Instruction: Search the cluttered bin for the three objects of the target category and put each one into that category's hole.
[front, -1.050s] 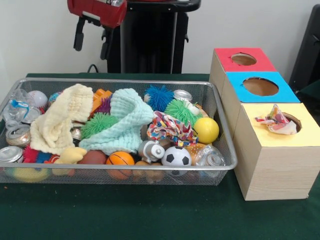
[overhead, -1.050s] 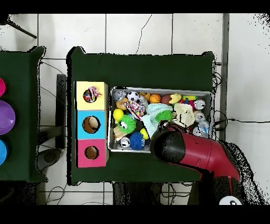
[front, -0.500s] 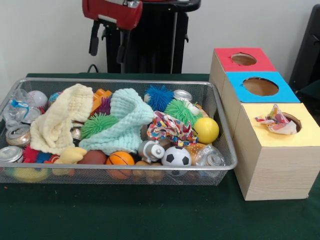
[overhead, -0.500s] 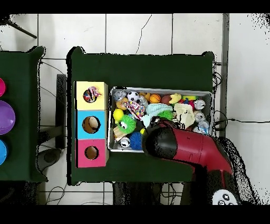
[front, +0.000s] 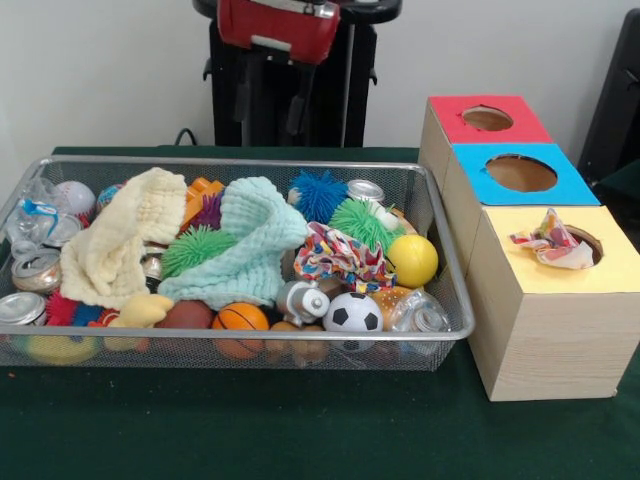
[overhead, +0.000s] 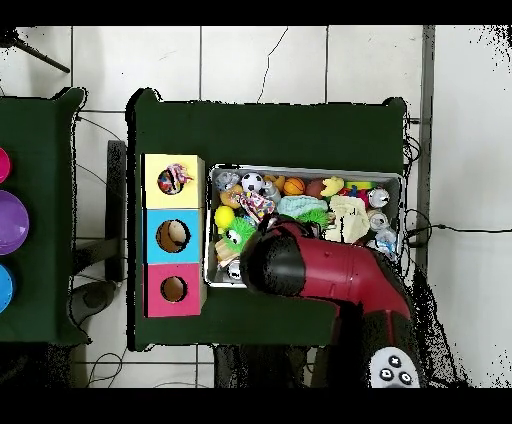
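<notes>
Hanging over the bin:
Front view: the pincer (front: 269, 100) hangs above the bin (front: 230, 345), fingers apart, holding nothing. A patterned cloth (front: 343, 257) lies in the bin between the green spiky ball (front: 358, 220) and the soccer ball (front: 352, 312). Another patterned cloth (front: 552, 243) sits in the yellow box's (front: 550, 300) hole.
Front risk: the mint towel (front: 245, 245) and cream towel (front: 112, 240) are loose and may snag or drag toys.
Overhead view: the arm (overhead: 320, 275) covers the bin's near half.
Overhead risk: a descent there is unseen; balls could roll away.
</notes>
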